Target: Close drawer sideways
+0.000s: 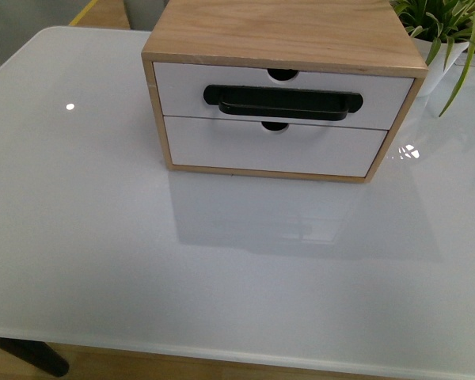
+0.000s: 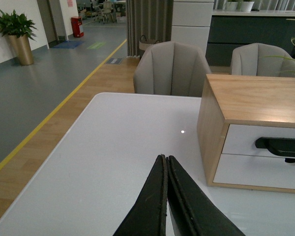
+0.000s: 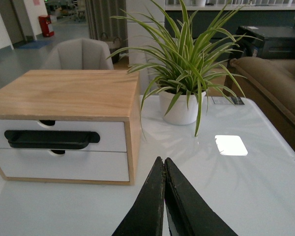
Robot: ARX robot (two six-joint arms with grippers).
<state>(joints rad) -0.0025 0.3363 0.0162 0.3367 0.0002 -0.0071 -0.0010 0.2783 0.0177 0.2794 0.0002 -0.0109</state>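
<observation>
A light wood cabinet [image 1: 285, 32] stands at the back of the white table [image 1: 142, 261]. Its upper drawer [image 1: 182, 83] has a white front, a long black bar handle [image 1: 282, 104] and a half-round notch in the top edge. The front sits flush with the cabinet frame. The drawer also shows in the left wrist view [image 2: 241, 140] and the right wrist view [image 3: 110, 136]. My left gripper [image 2: 165, 158] is shut and empty, over the table left of the cabinet. My right gripper [image 3: 162, 160] is shut and empty, right of the cabinet. Neither arm shows in the front view.
A plain white lower drawer front [image 1: 222, 146] sits below. A potted spider plant [image 3: 184, 64] in a white pot stands on the table right of the cabinet. Grey chairs [image 2: 172, 69] stand behind the table. The table's near edge [image 1: 222, 356] runs along the front.
</observation>
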